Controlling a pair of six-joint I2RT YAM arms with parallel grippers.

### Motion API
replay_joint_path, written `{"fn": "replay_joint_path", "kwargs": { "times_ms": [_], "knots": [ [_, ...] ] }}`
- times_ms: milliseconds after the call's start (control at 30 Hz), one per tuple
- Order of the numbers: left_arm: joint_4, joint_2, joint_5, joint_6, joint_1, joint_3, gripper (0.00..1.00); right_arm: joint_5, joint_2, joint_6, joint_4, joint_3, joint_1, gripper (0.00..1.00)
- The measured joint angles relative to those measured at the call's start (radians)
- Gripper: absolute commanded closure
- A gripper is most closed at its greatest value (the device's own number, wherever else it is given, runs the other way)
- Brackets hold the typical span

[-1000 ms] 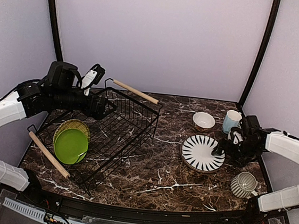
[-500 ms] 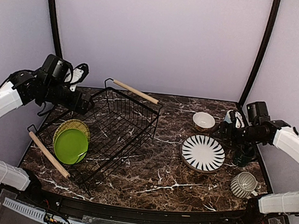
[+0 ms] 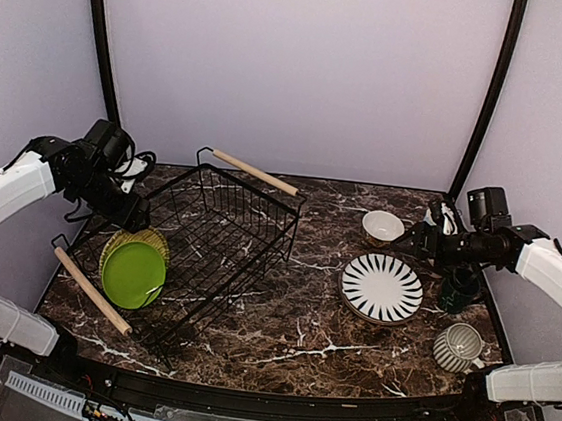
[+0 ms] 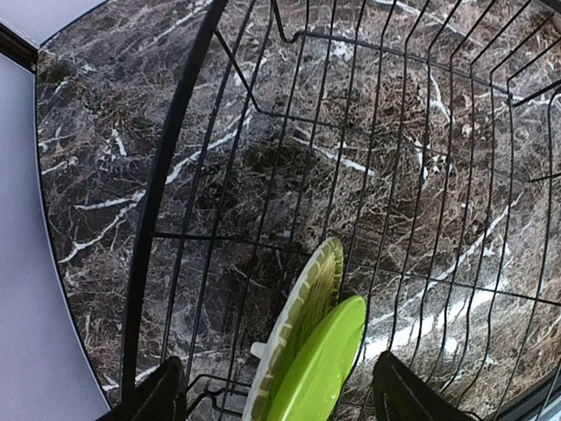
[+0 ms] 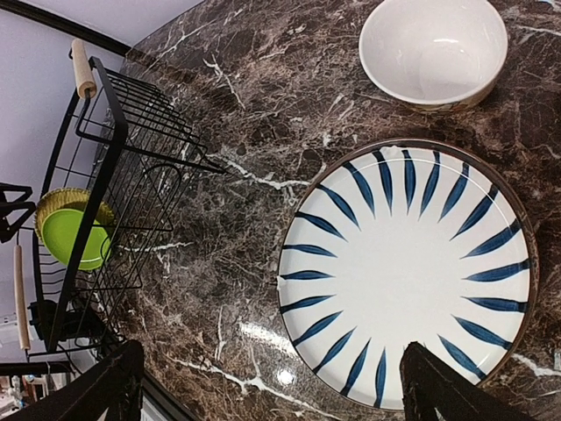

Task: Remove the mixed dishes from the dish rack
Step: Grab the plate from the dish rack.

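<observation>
The dish rack [image 3: 220, 234] is a black wire basket at the table's left. Two plates stand on edge at its near-left end: a lime green plate [image 3: 134, 273] in front of an olive-yellow plate [image 3: 129, 237]. My left gripper [image 3: 131, 217] hovers right above them and is open. In the left wrist view its fingers [image 4: 162, 395] straddle the rims of the olive-yellow plate [image 4: 298, 316] and the green plate [image 4: 326, 368] without touching. My right gripper [image 3: 411, 244] is open and empty above the table, beside the striped plate [image 5: 408, 272].
On the right of the table sit the striped plate [image 3: 381, 287], a cream bowl [image 3: 383, 226], a dark teal mug [image 3: 459, 288] and a striped mug [image 3: 458, 346]. The rack's wooden handles [image 3: 255, 172] [image 3: 91, 291] stick out at both ends. Side walls stand close.
My left arm has pulled back left out of the rack's middle and come over the two plates. My right gripper has lifted away from the striped plate's right edge toward the bowl.
</observation>
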Motion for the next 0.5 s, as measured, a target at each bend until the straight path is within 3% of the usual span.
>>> {"fn": "replay_joint_path", "kwargs": {
  "times_ms": [167,500],
  "knots": [
    [0.003,0.055,0.028,0.022,0.018,-0.020,0.45,-0.003,-0.011,-0.009,0.000,0.000,0.000,0.01],
    [0.042,0.117,0.051,0.058,0.074,-0.062,0.58,-0.003,-0.010,-0.023,0.002,0.000,0.000,0.01]
  ]
}}
